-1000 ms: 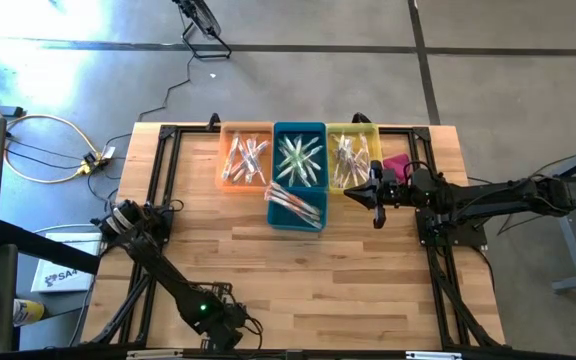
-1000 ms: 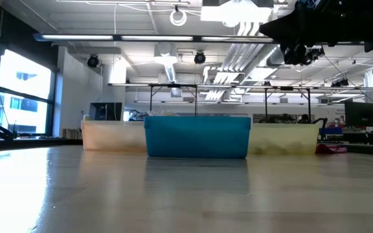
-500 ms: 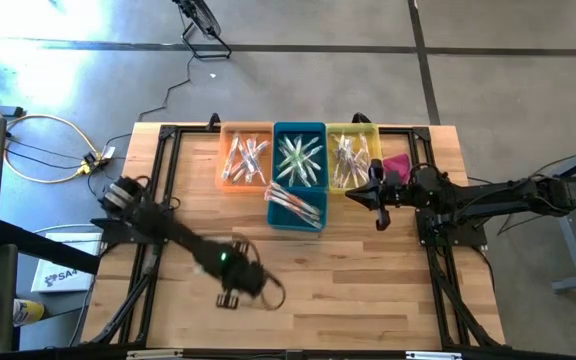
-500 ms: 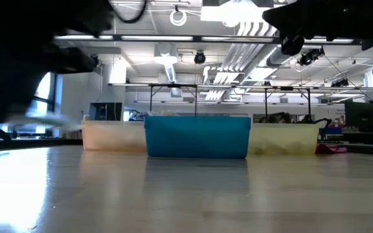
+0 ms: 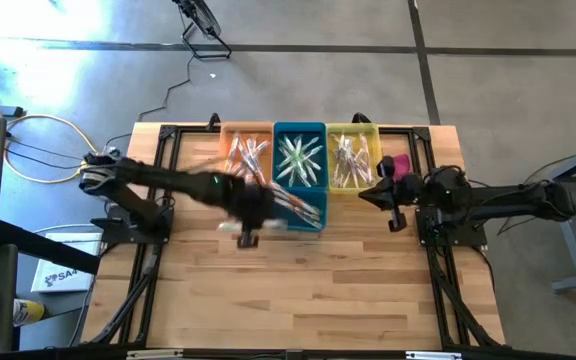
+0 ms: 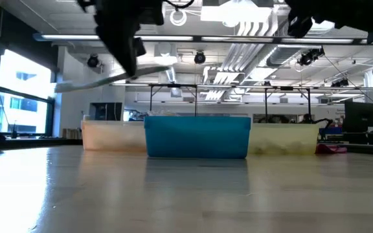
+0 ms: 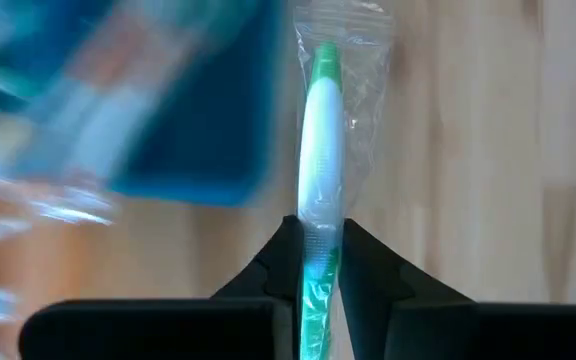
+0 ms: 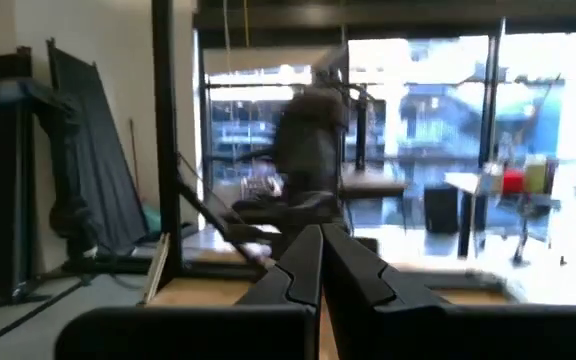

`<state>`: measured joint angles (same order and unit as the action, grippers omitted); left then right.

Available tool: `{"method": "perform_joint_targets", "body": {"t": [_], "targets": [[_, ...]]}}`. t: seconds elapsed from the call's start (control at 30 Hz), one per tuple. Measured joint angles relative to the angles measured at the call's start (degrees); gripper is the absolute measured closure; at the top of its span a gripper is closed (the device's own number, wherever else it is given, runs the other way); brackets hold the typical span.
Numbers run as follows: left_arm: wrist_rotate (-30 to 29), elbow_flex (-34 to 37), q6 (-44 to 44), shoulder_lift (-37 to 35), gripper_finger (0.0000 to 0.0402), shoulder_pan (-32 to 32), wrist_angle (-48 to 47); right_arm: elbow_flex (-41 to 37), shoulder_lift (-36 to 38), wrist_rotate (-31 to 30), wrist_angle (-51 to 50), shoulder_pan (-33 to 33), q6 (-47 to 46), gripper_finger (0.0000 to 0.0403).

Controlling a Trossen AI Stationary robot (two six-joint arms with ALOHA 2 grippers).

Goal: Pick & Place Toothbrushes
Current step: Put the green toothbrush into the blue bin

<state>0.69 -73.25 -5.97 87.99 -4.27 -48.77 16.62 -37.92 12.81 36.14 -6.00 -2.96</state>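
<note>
- Near edge of the wooden counter (image 5: pixel 298 290) is bare wood; both arms work at the far half.
- Left pincer (image 5: pixel 247 238) is clamped on one wrapped toothbrush (image 7: pixel 321 150), white-and-green handle in a clear wrapper, pinched between both fingers (image 7: pixel 286 262).
- Left wrist view: that toothbrush sticks straight out past the fingertips, above the wood just beside the nearer blue bin's corner.
- Low view: the held toothbrush (image 6: pixel 112 79) is well above the counter, roughly level, slightly tilted.
- High view: left pincer sits at the near-left corner of the nearer blue bin (image 5: pixel 313 224); arm blurred.
- Right pincer (image 5: pixel 397 222) has its fingers fully together, holding nothing; it hangs just right of the yellow bin (image 5: pixel 351 127), near the pink cloth (image 5: pixel 395 164).
- Three bins in a row at the far edge: orange bin (image 5: pixel 230 131), blue bin, yellow bin.
- Remaining toothbrushes (image 5: pixel 301 160) lie piled inside all three bins; a few lie in a second, nearer blue bin.
- Low view: second blue bin (image 6: pixel 197 136) stands nearer the camera than the two flanking bins.
</note>
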Motion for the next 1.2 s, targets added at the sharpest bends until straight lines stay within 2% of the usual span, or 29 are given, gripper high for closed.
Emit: {"method": "perform_joint_targets", "body": {"t": [0.13,0.23,0.5,0.6,0.7,0.9,1.03,1.2], "targets": [[-0.02,-0.02,1.18,-3.75,0.0366,8.64,8.86,0.02,2.92,-0.89,-2.16,-0.04,2.79,0.04],[-0.11,-0.15,-1.34,-4.85,0.0366,14.17,19.25,0.0,3.92,-2.1,-3.81,-0.04,4.39,0.04],[0.1,-0.13,-8.58,-3.33,0.0366,25.53,42.46,0.02,4.27,-8.48,-5.87,-0.07,4.76,0.04],[4.13,-0.11,-12.12,-1.15,0.0366,28.36,48.54,0.02,4.29,-8.89,-5.98,-0.17,4.82,0.04],[8.02,-0.16,-12.56,1.83,0.0366,29.97,51.2,0.02,4.27,-8.85,-5.99,-0.15,6.07,0.04],[7.97,-0.02,-17.2,9.59,0.0366,31.01,51.4,0.02,4.27,-8.85,-6.03,-0.15,6.27,0.04],[5.63,-0.02,-18.52,12.84,0.0366,30.95,51.66,0.02,4.25,-8.87,-6.27,-0.15,6.27,0.04],[-0.51,-0.07,-18.48,16.05,0.0366,30.92,52.07,0.02,4.25,-8.87,-6.27,-0.15,6.27,0.04]]}}
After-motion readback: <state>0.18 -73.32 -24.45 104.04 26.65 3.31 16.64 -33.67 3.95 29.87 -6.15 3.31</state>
